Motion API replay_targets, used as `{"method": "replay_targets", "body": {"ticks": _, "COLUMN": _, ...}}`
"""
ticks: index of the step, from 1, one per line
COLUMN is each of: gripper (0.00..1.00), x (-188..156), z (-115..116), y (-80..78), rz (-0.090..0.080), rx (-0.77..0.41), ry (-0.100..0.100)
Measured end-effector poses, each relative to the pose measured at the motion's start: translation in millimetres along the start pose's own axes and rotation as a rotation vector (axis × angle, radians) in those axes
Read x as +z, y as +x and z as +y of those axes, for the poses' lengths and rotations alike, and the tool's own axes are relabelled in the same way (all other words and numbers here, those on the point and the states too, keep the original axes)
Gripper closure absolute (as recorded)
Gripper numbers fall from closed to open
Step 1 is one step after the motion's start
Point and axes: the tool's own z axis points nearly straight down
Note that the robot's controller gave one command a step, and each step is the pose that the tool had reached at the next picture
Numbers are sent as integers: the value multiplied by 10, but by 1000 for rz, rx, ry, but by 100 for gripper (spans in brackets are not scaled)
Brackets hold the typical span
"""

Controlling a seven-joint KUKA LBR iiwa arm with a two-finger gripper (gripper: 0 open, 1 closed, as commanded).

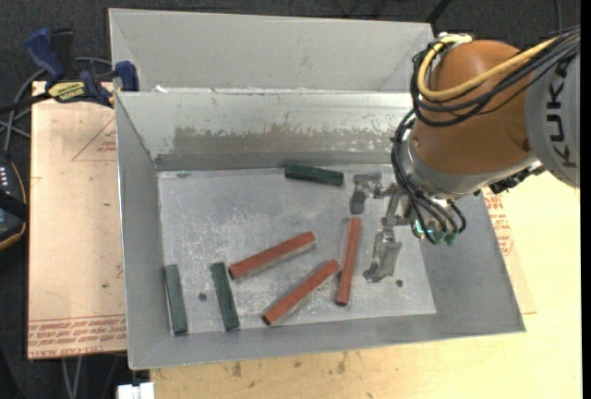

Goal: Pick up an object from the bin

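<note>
End effector (371, 229) hangs spread and empty, one finger just beside the rightmost red bar (348, 260).

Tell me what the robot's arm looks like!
The arm is grey with black letters spelling KUKA. Its wrist wears a big round orange cover, looped with yellow and black cables. The gripper is silvery metal with two thin fingers, and green-tipped wires hang beside it.

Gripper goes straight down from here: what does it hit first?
Likely the grey metal bin floor, right beside the rightmost long red-brown bar; the gripper may clip that bar's edge, depth unclear.
</note>
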Motion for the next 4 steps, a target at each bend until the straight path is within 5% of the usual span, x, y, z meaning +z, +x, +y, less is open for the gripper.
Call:
{"method": "replay_targets", "body": {"ticks": 1, "gripper": 0, "x": 1650, "z": 738, "y": 31, "rz": -15, "rx": -180, "ry": -1}}
{"method": "replay_targets", "body": {"ticks": 2, "gripper": 100, "x": 1626, "z": 727, "y": 37, "rz": -10, "rx": -177, "ry": -1}}
{"method": "replay_targets", "body": {"ticks": 3, "gripper": 100, "x": 1607, "z": 1793, "y": -33, "rz": -12, "rx": -1, "ry": -4}}
{"method": "replay_targets", "body": {"ticks": 4, "gripper": 100, "x": 218, "z": 1852, "y": -142, "rz": -18, "rx": -84, "ry": -3}}
